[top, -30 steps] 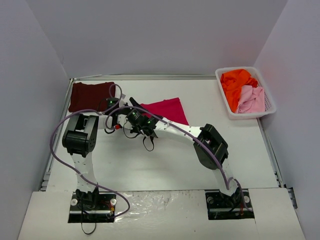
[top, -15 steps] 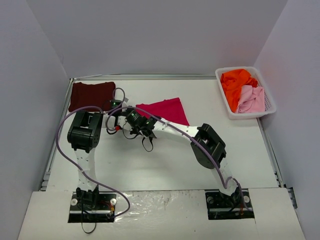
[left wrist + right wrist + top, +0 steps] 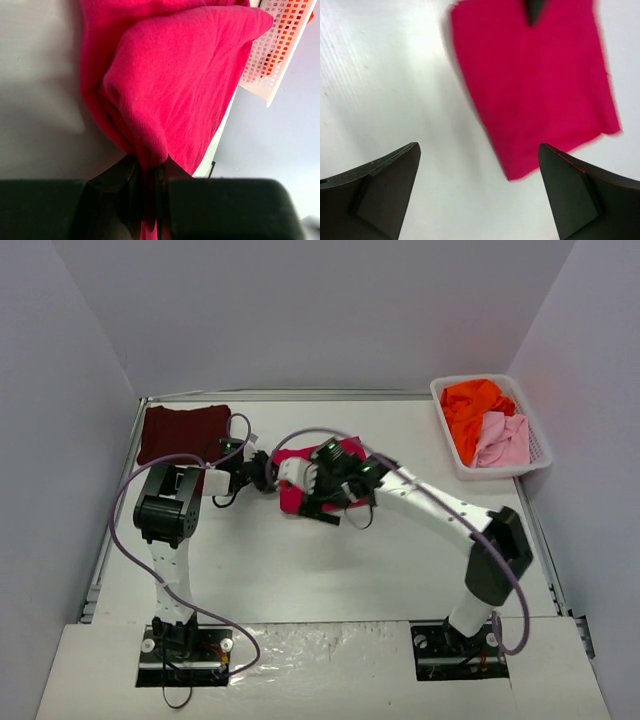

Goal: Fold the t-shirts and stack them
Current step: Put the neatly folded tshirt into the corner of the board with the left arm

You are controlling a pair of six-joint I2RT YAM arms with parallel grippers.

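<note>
The crimson-red t-shirt (image 3: 290,496) lies folded on the table's middle, partly under both wrists. My left gripper (image 3: 262,476) is shut on its left edge; in the left wrist view the cloth (image 3: 175,85) bunches up from the pinching jaws (image 3: 150,175). Well above the same shirt (image 3: 535,85) my right gripper (image 3: 318,495) hovers open and holds nothing, its fingertips (image 3: 415,150) wide apart over bare table. A dark maroon t-shirt (image 3: 180,430) lies folded at the back left. Orange (image 3: 472,405) and pale pink (image 3: 505,438) t-shirts sit crumpled in the basket.
The white mesh basket (image 3: 455,455) stands at the back right against the wall, and its edge (image 3: 272,45) also shows in the left wrist view. Grey walls close in the table on three sides. The purple cable (image 3: 115,530) loops beside the left arm.
The right gripper has opened and let go of the crimson shirt, and its arm has swung right. The left gripper has shut on the shirt's left edge, which now bunches up.
</note>
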